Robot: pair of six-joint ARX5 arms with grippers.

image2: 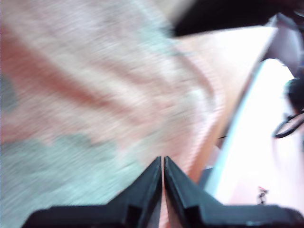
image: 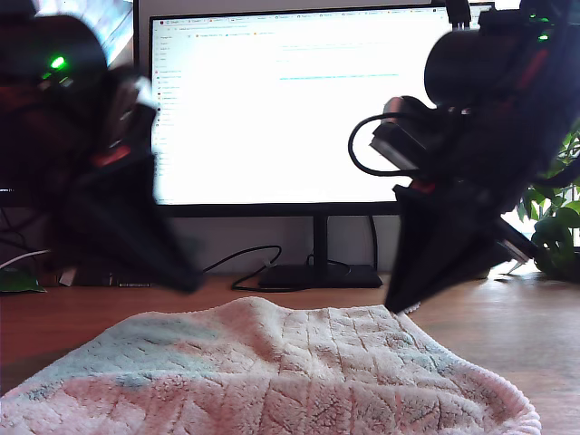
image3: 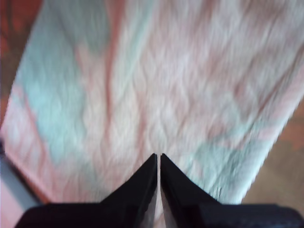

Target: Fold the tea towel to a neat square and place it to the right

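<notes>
Tea towel (image: 272,372) lies rumpled beneath my first gripper (image2: 163,161) and my second gripper (image3: 158,159); both jaws closed, empty; folding seemingly unfinished, placing undone

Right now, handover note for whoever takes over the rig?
My first gripper: jaws together above the tea towel; too blurred to tell if cloth is pinched.
My second gripper: the same.
Towel: lies rumpled on the table, mid-foreground in the exterior view, with both arm tips near its far edge.
Done: no neat square visible yet.
Left: fold it square, then place it to the side.
</notes>
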